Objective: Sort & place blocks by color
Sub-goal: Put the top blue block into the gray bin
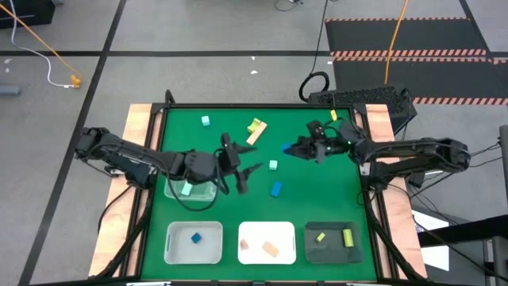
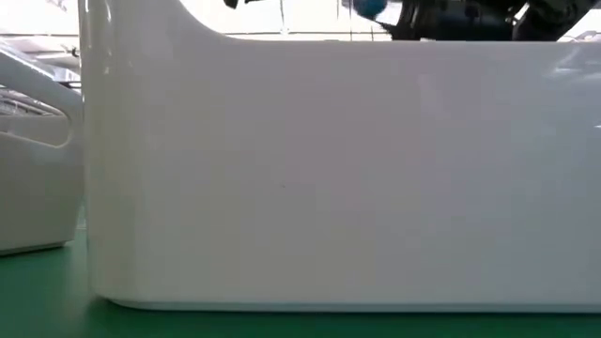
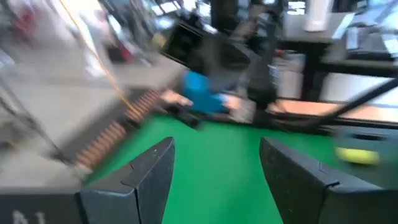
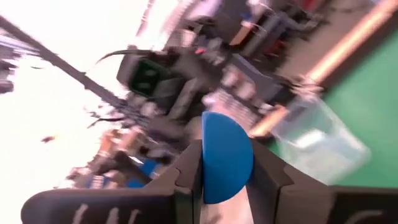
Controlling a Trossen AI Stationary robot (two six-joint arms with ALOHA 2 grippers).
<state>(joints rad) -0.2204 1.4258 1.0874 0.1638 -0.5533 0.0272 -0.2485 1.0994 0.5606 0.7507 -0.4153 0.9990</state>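
- The right gripper point(image 1: 287, 148) is raised over the far middle of the green table point(image 1: 302, 208), its fingers clamped on a blue block point(image 4: 226, 157); the right wrist view shows the block pinched between the two dark fingers, and the high view shows a spot of blue at the fingertips.
- The left gripper point(image 1: 243, 168) hangs over the middle of the table with its fingers apart and nothing between them; the left wrist view shows bare green cloth in the gap.
- A clear tray point(image 1: 208, 193) lies under the left arm on the left side of the table, with a mint-teal block point(image 1: 186, 189) in it.
- Along the near edge stand three trays in a row: a second clear tray point(image 1: 173, 245) on the left holding a small blue cube point(image 1: 196, 237), a white tray point(image 1: 246, 232) in the middle holding two tan pieces point(image 1: 271, 249), and a dark tray point(image 1: 333, 253) on the right holding two yellow-green blocks point(image 1: 347, 237).
- Loose on the cloth: a mint-teal cube point(image 1: 205, 121) at the far left, a yellow-green block touching a tan wood bar point(image 1: 254, 133) far of centre, another mint-teal cube point(image 1: 273, 165) near the middle, and a blue bar point(image 1: 276, 188) just near of it.
- A yellow tag is attached to the right arm.
- The low view is filled by a white tray wall point(image 2: 338, 178).
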